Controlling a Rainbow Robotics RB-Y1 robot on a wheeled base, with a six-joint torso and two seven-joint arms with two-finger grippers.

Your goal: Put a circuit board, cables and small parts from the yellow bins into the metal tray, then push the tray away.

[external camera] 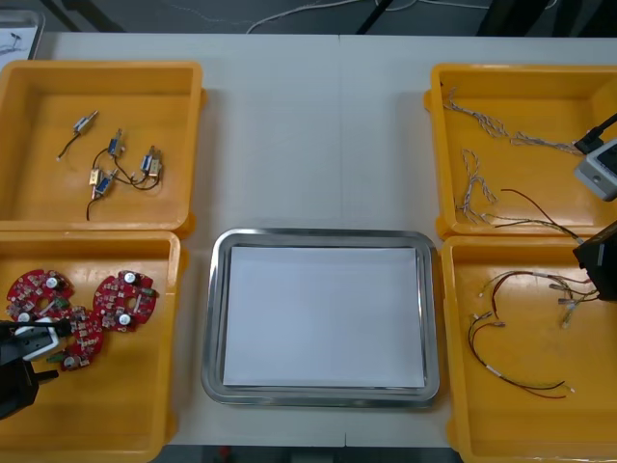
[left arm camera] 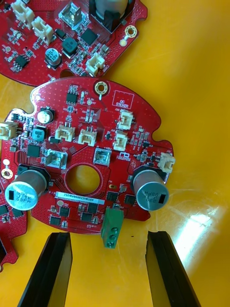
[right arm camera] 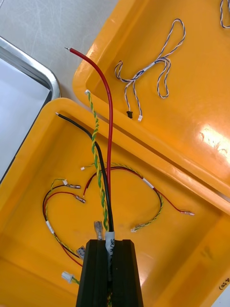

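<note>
My left gripper (left arm camera: 109,238) is open low over the near-left yellow bin (external camera: 116,415), its fingers (left arm camera: 57,268) on either side of the green connector at the edge of a round red circuit board (left arm camera: 91,163). In the front view that gripper (external camera: 40,342) sits beside several boards (external camera: 123,301). My right gripper (right arm camera: 109,256) is shut on a cable bundle (right arm camera: 108,158) of red, black and twisted yellow-green wires, which rises from between its fingers above the near-right bin (right arm camera: 28,158). The right gripper (external camera: 598,262) shows at the front view's right edge. The metal tray (external camera: 323,235), white inside, holds nothing.
More red and yellow cables (external camera: 516,328) lie in the near-right bin. The far-right bin (external camera: 525,82) holds twisted blue and white cables (right arm camera: 153,67). The far-left bin (external camera: 39,193) holds small metal parts (external camera: 120,164). Bare table lies beyond the tray.
</note>
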